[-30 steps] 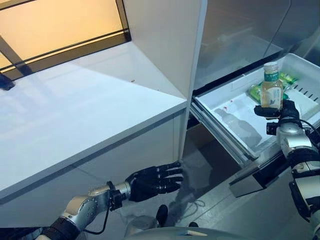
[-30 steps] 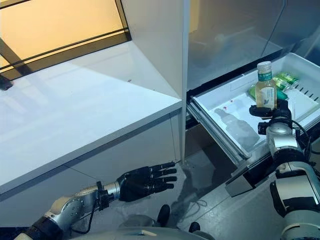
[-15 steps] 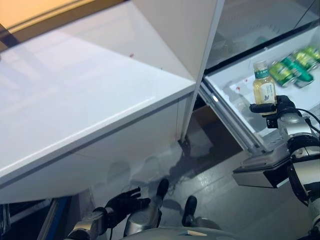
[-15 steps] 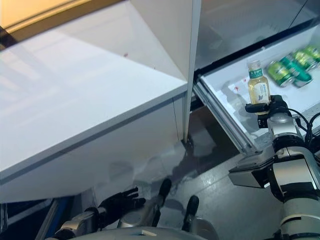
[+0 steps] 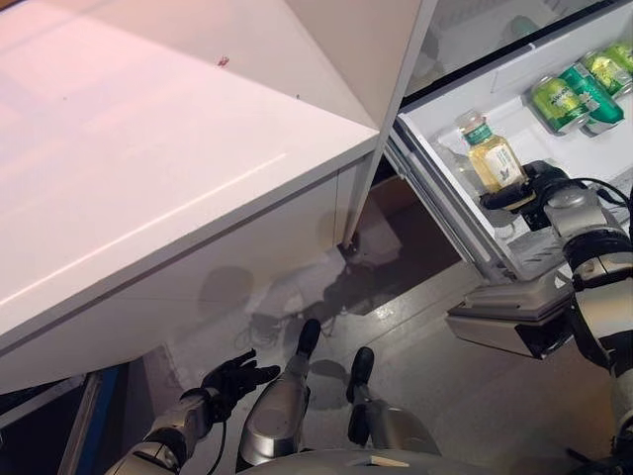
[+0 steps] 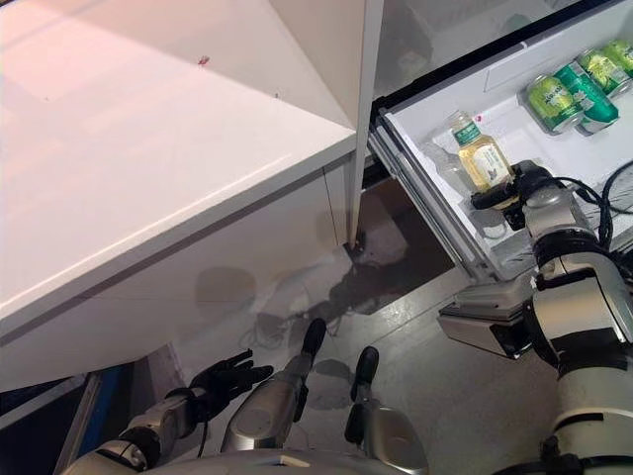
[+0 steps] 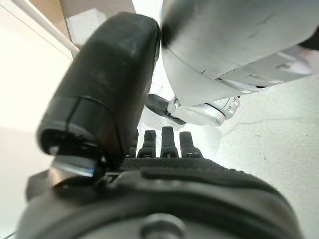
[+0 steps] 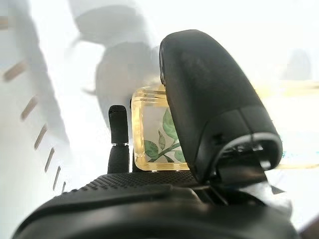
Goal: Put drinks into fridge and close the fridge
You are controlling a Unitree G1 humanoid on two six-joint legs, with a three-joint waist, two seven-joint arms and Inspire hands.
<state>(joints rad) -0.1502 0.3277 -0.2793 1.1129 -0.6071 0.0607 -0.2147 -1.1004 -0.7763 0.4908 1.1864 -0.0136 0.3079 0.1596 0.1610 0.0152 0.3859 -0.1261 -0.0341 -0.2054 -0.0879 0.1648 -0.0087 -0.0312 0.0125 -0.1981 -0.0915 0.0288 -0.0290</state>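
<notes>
Bottle of yellow drink is gripped at its lower part by the right hand, tilted, over the open white fridge drawer. Starting from the left: the left hand hangs low near the floor, under the white desk; its fingers look straight and hold nothing, though the view is partly blocked. At the far right, green cans lie in the drawer, apart from the bottle.
</notes>
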